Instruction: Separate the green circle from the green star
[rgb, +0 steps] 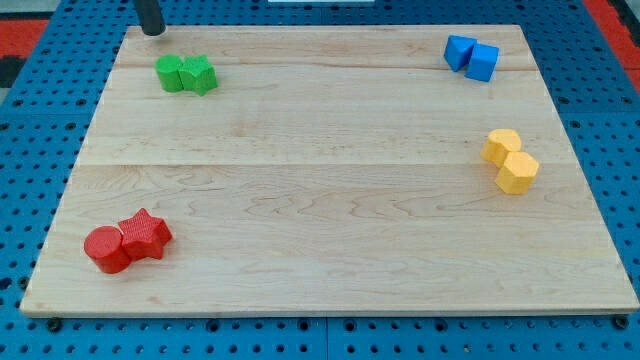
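Note:
The green circle (170, 73) and the green star (199, 74) sit side by side and touching near the top left of the wooden board (330, 180), circle on the left, star on the right. My tip (152, 31) is at the board's top left edge, a short way above and slightly left of the green circle, not touching either green block.
A red circle (106, 249) and a red star (146, 235) touch at the bottom left. Two blue blocks (471, 57) touch at the top right. Two yellow blocks (511, 161) touch at the right. Blue pegboard surrounds the board.

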